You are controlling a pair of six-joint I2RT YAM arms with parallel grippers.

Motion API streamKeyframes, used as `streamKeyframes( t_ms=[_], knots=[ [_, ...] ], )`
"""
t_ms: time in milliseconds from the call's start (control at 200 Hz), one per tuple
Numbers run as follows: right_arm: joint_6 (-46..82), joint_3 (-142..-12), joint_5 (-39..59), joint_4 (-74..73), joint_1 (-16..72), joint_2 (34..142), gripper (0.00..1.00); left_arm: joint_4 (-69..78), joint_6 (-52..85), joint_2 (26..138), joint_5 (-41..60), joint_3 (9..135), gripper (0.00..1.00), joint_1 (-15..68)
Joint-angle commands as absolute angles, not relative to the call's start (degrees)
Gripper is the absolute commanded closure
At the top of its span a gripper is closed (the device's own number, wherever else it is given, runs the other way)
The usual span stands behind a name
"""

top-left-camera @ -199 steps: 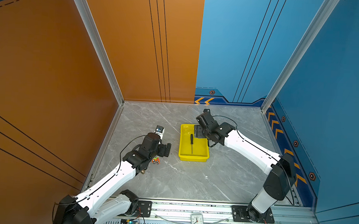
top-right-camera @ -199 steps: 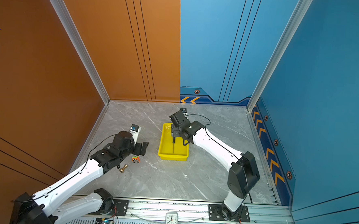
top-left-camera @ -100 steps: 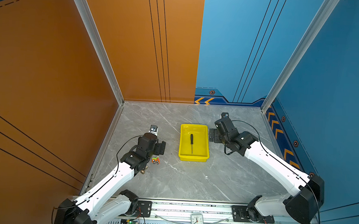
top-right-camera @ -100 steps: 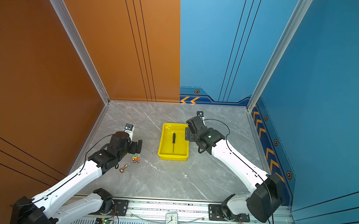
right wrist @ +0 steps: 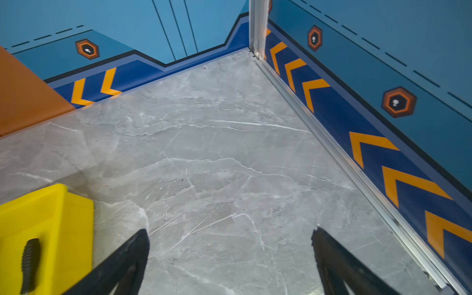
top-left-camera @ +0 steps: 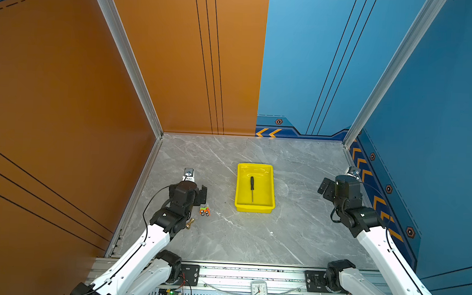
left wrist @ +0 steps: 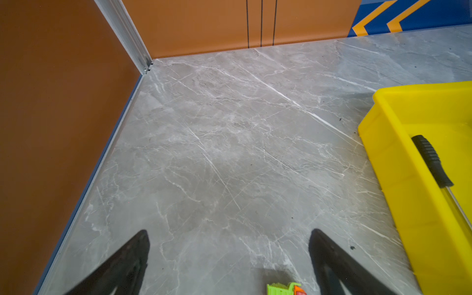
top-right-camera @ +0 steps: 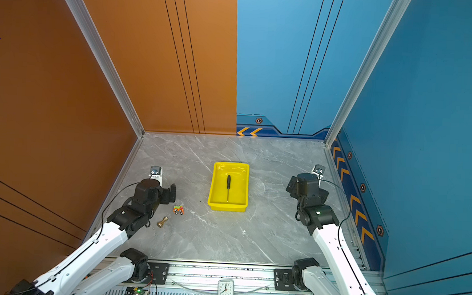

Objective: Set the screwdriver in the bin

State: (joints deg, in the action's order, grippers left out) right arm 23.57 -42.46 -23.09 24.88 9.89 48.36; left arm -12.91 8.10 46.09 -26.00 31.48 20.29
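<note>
A grey marbled tabletop (top-left-camera: 252, 237) lies under even light. Orange walls (top-left-camera: 66, 89) rise behind it and along its left edge; blue walls (top-left-camera: 439, 109) with orange chevrons (right wrist: 356, 150) close its right, aluminium posts (top-left-camera: 131, 65) at its far corners.

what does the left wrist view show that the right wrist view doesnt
Only the left wrist view: the toy car, the screwdriver's metal shaft, and the open left tool. Only the right wrist view: hexagon wall badges and the open right tool. Both: the yellow bin with the screwdriver's black handle lying inside, and the grey marble table.
</note>
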Motion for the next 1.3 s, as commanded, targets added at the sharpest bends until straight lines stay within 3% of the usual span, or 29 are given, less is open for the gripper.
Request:
streamKeyframes(
  t_ms=[0,185,461,826,1141,1296],
  knots=[
    [16.45,-34.73,-19.66,16.37,6.5,41.09,0.0,-14.12,6.57,41.43,-29.54,28.69,0.02,19.25],
    [8.92,-23.04,-19.65,11.41,4.53,30.46,0.0,-16.14,4.12,31.6,-31.92,22.01,0.02,17.81],
    [8.11,-15.37,-15.52,3.62,4.14,30.89,0.0,-14.01,2.39,23.85,-31.21,14.18,0.02,14.42],
    [6.87,-10.5,-18.81,-15.52,4.45,43.14,0.0,8.8,-0.4,38.47,-27.54,10.34,0.02,12.85],
    [7.51,-14.12,-16.69,-34.44,4.28,63.39,0.0,27.05,0.35,47.82,-18.08,8.27,0.02,3.63],
    [6.84,-17.37,-16.39,-40.37,4.07,72.01,0.0,35.31,1.23,56.79,-16.38,9.74,0.02,2.99]
  ],
)
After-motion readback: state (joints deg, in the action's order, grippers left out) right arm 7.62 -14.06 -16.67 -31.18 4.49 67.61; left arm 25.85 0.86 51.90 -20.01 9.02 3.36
